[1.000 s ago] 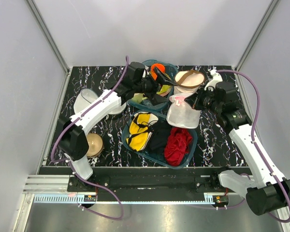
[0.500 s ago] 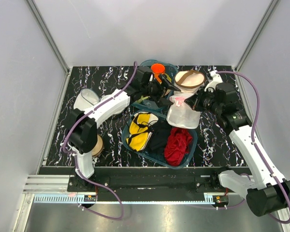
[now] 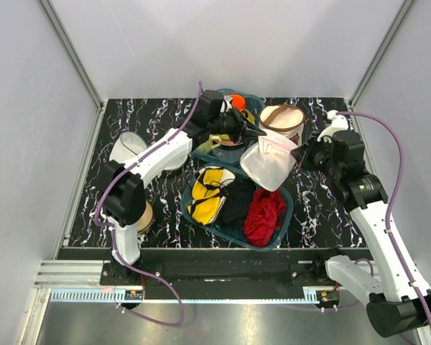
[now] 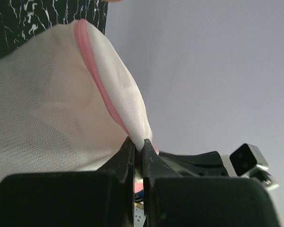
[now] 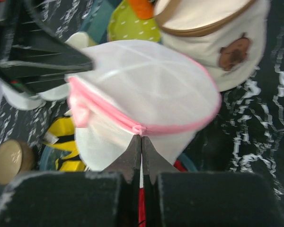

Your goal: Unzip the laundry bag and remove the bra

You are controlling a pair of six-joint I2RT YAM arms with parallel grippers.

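Near the far edge of the worktop [image 3: 158,118], left gripper [image 4: 138,151] and right gripper [image 5: 141,142] are pinching the laundry bag [image 3: 267,164]; tugging risks it slipping free.

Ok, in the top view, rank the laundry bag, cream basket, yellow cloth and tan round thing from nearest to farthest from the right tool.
1. laundry bag: pinched in the right tool, just to its left.
2. cream basket: behind the bag, toward the back.
3. yellow cloth: nearer the front, left of the bag.
4. tan round thing: far left, beside the left arm.
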